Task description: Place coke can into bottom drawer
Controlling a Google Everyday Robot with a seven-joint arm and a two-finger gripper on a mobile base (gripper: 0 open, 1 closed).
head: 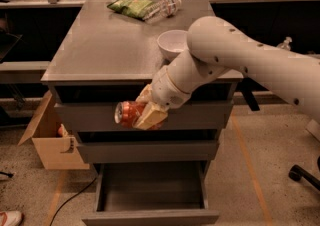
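Note:
My gripper (141,114) is shut on the coke can (127,113), a red-orange can lying on its side with its silvery end facing left. It hangs in front of the cabinet's top drawer front, above the bottom drawer (150,190). That lowest grey drawer is pulled out and its boxy interior shows nothing inside. The white arm reaches in from the right, crossing the cabinet's front right corner.
A white bowl (171,43) sits on the grey cabinet top (100,45), partly behind the arm. A green snack bag (129,6) and a clear plastic bottle (162,8) lie at the back. A cardboard box (50,137) stands on the floor to the left.

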